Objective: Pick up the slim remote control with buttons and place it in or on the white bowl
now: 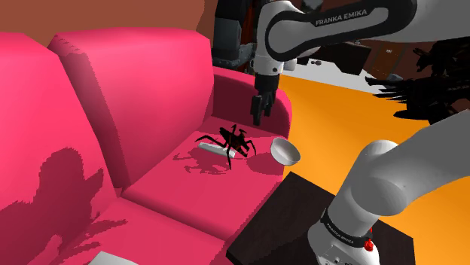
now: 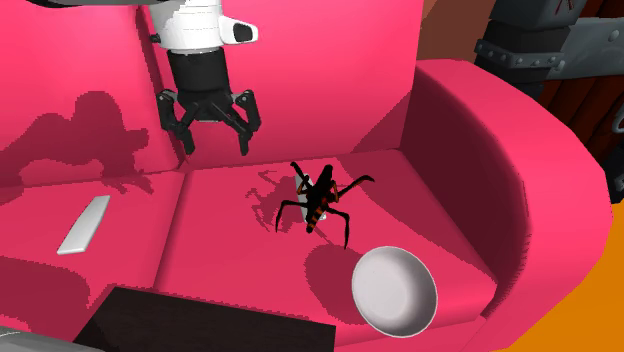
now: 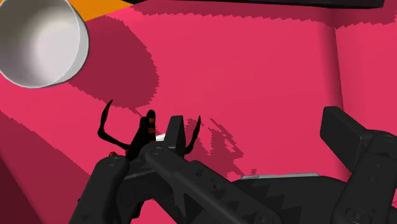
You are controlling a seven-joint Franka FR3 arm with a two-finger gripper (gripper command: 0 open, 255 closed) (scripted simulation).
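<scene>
A pink sofa (image 1: pixel 151 90) carries everything. On its seat cushion beside the armrest stands a black insect figure (image 2: pixel 318 200) with spread legs and orange marks on its body. A pale slim bar lies flat under the insect, poking out past its legs in the shoulder view. This is probably the remote (image 1: pixel 213 148), though no buttons can be made out on it. In the second exterior view only a small white bit of it shows behind the insect's body.

The bowl (image 2: pixel 394 290) sits near the front edge of the same cushion, just beyond the insect's legs and apart from the remote. It is white and empty, and it leans so that its mouth faces the second exterior camera.

The gripper (image 2: pixel 215 148) hangs in the air in front of the backrest, above the rear of the seat near the seam between the two cushions. Its fingers (image 2: pixel 243 128) are spread wide and hold nothing (they point down at the cushion). The insect and remote lie to the second exterior view's right of it and lower.

A second slim grey bar (image 2: pixel 84 224) lies flat on the neighbouring cushion, well apart from the rest.
</scene>
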